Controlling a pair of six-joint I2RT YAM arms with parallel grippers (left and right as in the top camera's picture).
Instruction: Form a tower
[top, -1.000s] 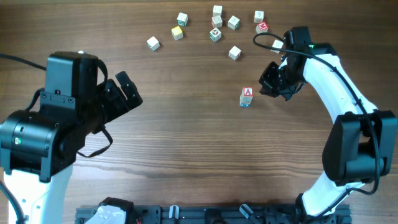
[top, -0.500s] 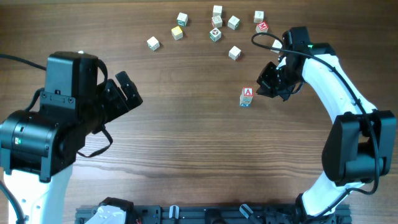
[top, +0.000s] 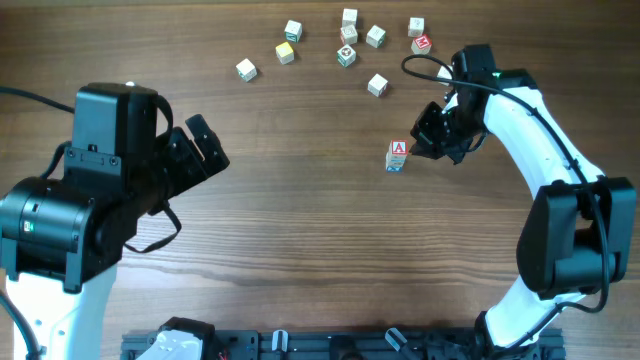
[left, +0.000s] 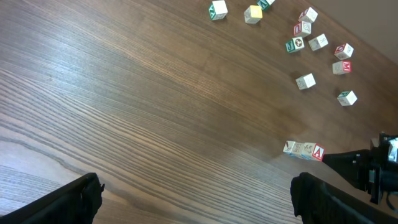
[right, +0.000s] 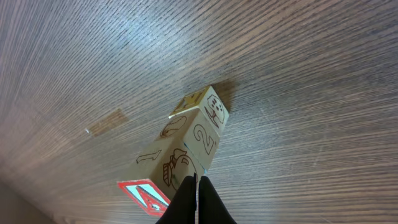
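Note:
The tower (top: 397, 155) stands right of the table's centre: three small pale wooden cubes stacked, with a red-and-white "A" face on top. In the right wrist view the tower (right: 186, 149) leans across the frame, showing a "2" and line drawings on its sides. My right gripper (right: 196, 190) is shut with nothing between its fingers. Its tips sit right against the top cube's side; I cannot tell if they touch. From overhead the right gripper (top: 416, 147) is just right of the tower. My left gripper (top: 210, 148) hangs open far to the left, its fingers (left: 81, 196) wide apart over bare wood.
Several loose letter cubes (top: 346, 55) lie scattered along the back of the table, the nearest one (top: 377, 85) just behind the tower. The left wrist view shows the same tower (left: 303, 149) and loose cubes (left: 305, 81) far off.
My right gripper has crept a little to the left, closer to the tower's top cube. The tower and the left arm have not moved.

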